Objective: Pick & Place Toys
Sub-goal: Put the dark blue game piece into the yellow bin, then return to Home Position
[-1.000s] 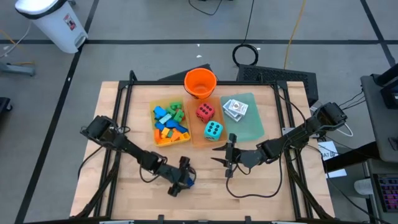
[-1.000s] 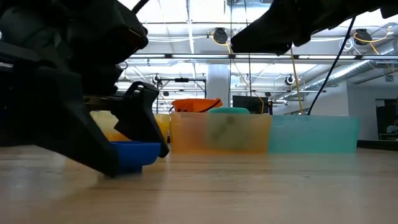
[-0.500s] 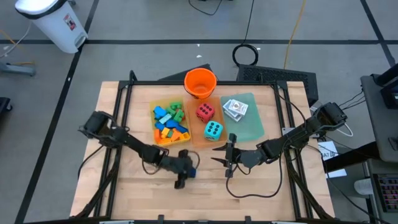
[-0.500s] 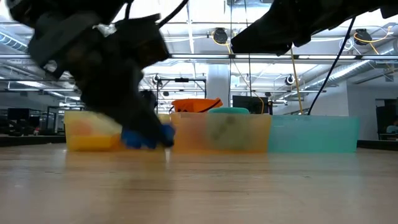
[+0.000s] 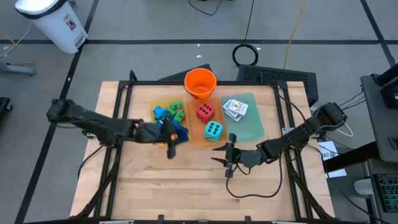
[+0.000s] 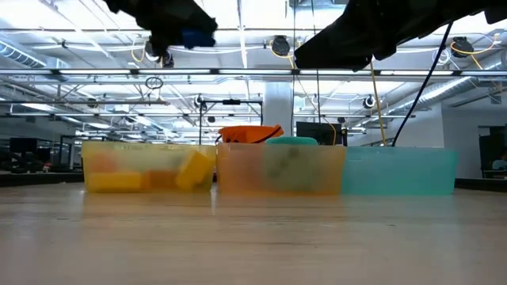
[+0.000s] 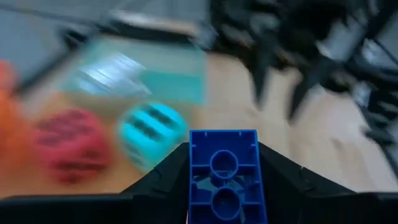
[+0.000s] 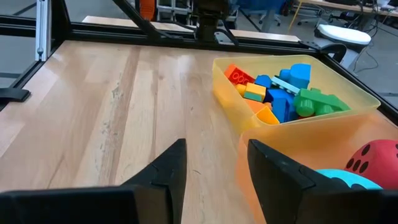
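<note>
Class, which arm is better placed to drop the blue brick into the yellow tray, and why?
Left: its gripper already holds the blue brick above the yellow tray. The right gripper sits empty beside the trays.

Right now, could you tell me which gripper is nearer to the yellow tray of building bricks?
The left. The left gripper, shut on a blue brick, is raised over the yellow tray, above its near right corner. The right gripper sits open over bare table in front of the orange tray.
</note>
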Controlling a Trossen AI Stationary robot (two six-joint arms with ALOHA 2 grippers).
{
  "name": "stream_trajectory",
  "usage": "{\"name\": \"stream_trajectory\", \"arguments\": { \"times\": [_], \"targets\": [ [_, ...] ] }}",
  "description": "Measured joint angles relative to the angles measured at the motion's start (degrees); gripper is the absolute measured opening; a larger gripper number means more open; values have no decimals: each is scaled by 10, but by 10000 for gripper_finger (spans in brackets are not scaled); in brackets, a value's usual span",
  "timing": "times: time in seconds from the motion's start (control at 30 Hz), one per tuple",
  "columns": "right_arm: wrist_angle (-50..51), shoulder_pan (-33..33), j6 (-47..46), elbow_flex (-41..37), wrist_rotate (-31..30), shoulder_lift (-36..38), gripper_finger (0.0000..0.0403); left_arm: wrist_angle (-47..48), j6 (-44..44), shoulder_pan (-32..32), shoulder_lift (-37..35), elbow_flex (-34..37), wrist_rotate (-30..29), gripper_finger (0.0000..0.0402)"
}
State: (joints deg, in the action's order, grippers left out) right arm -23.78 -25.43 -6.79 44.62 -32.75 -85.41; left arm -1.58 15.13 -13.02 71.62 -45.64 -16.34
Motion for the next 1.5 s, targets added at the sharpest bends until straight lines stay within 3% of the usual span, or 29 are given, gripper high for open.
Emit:
{"name": "stream_trajectory", "arguments": {
  "times": [0.17, 0.33, 0.43, 0.7, 0.8, 0.97, 1.1, 1.2, 1.33, 1.5],
  "targets": [
    [0, 0, 0, 0, 0, 0, 139, 93, -6, 30, -64, 0, -93, 145],
    [0, 0, 0, 0, 0, 0, 139, 196, 67, 60, -60, 7, -137, 187],
    [0, 0, 2, 0, 0, 0, 139, 180, 96, 73, -36, 42, -134, 191],
    [0, 0, 2, 0, -1, 0, 139, 89, 151, 98, 0, 116, -102, 146],
    [0, 0, 2, 0, -1, 0, 139, 89, 169, 103, -1, 114, -102, 177],
    [0, 0, 4, 0, -1, 0, 139, 87, 133, 104, -13, 103, -89, 272],
    [0, 0, 4, 0, -1, 0, 139, 87, 86, 104, -32, 90, -58, 323],
    [0, 0, 4, 0, -1, 0, 139, 96, 53, 104, -51, 88, -41, 347],
    [3, 0, 4, 0, 0, 0, 139, 86, 78, 104, -92, 86, -39, 365],
    [4, 0, 6, 0, 0, 0, 139, 96, 65, 104, -192, 86, 24, 371]
  ]
}}
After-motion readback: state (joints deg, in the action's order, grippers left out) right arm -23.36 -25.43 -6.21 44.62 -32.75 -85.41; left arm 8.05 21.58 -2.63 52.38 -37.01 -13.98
